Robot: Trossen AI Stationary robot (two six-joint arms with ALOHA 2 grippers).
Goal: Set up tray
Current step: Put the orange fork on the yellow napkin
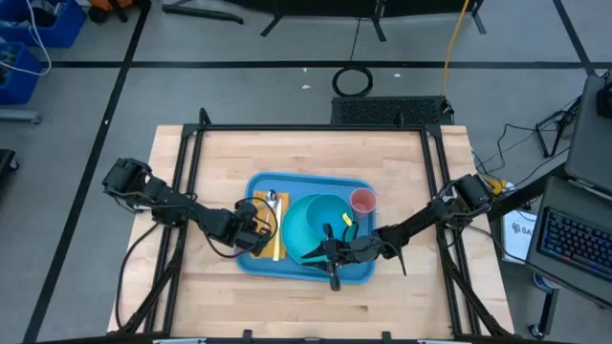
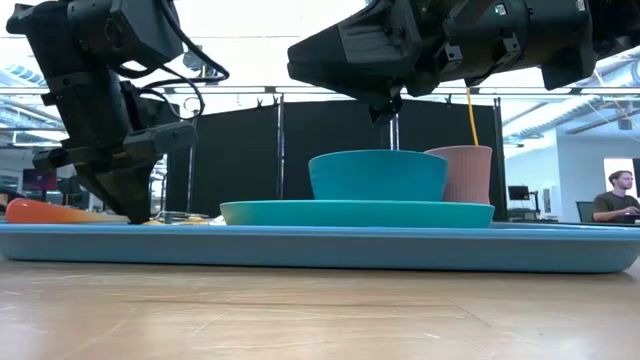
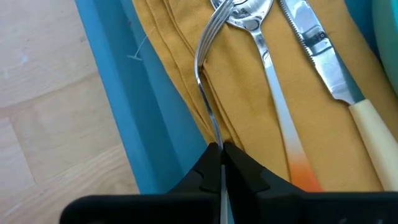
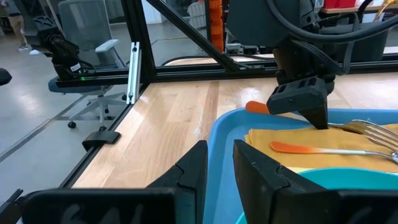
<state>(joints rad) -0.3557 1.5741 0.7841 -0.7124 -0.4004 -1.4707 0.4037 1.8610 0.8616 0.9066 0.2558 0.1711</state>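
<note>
The light-blue tray (image 1: pixel 256 268) lies in the middle of the table. On its left part a yellow napkin (image 3: pixel 186 56) carries a fork (image 3: pixel 208 56), an orange-handled spoon (image 3: pixel 273 93) and a cream-handled knife (image 3: pixel 323 56). My left gripper (image 3: pixel 221 152) is shut on the fork. A teal bowl (image 2: pixel 378 175) stands on a teal plate (image 2: pixel 355 212), with a pink cup (image 2: pixel 462 172) behind them. My right gripper (image 4: pixel 221 158) points level over the plate's near side (image 1: pixel 320 254), open with nothing between its fingers. My left gripper pinches the fork's thin metal stem (image 3: pixel 216 134) between its two fingertips. The fingers slant steeply down from the table's left. The fork is turned on its edge and runs along the napkin, tines (image 3: pixel 217 18) beside the spoon's bowl. Whether it rests on the napkin, I cannot tell.
Bare wooden table top (image 1: pixel 402 172) surrounds the tray. Black frame rails (image 1: pixel 191 182) run along the table's left and right sides. A person (image 2: pixel 618 195) sits in the room far behind the table.
</note>
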